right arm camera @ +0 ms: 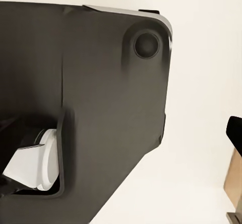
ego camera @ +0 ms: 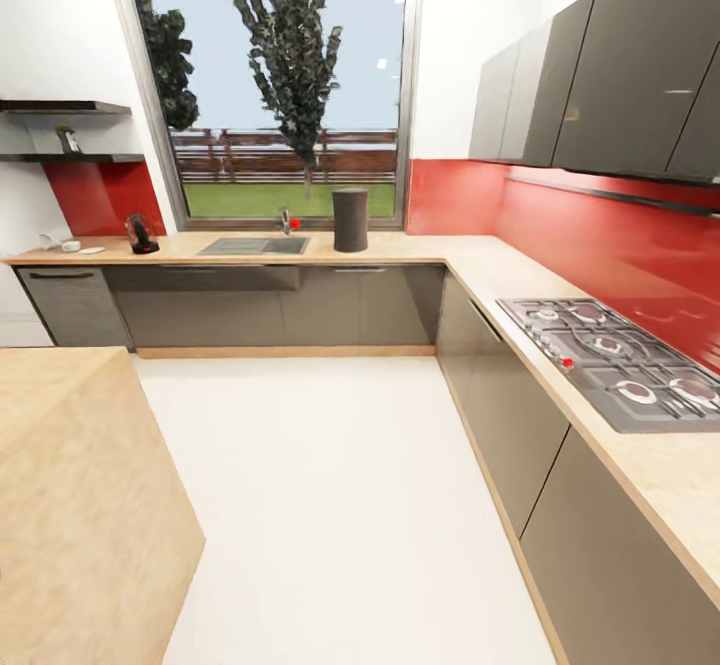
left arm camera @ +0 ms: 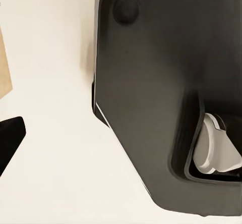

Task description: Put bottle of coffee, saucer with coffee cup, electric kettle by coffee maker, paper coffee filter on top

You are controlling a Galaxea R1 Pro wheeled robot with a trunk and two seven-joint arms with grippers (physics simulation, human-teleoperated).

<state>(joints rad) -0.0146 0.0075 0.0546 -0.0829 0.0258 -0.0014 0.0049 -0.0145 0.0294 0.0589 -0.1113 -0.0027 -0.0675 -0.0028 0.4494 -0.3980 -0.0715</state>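
Beige wood bench (ego camera: 420, 245) runs under the window. Coffee maker (ego camera: 350, 219) stands right of the sink (ego camera: 252, 246); kettle (ego camera: 140, 234) near the far left end, with the cup (ego camera: 70, 244) and saucer (ego camera: 90, 250) beyond it. Jar (ego camera: 68, 140) on the wall shelf (ego camera: 70, 157). Cannot tell whether my claws are spread.

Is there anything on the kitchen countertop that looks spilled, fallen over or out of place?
Nothing stands out. On the kitchen countertop the coffee maker and electric kettle stand upright, and the saucer lies flat near the coffee cup. No spill shows.
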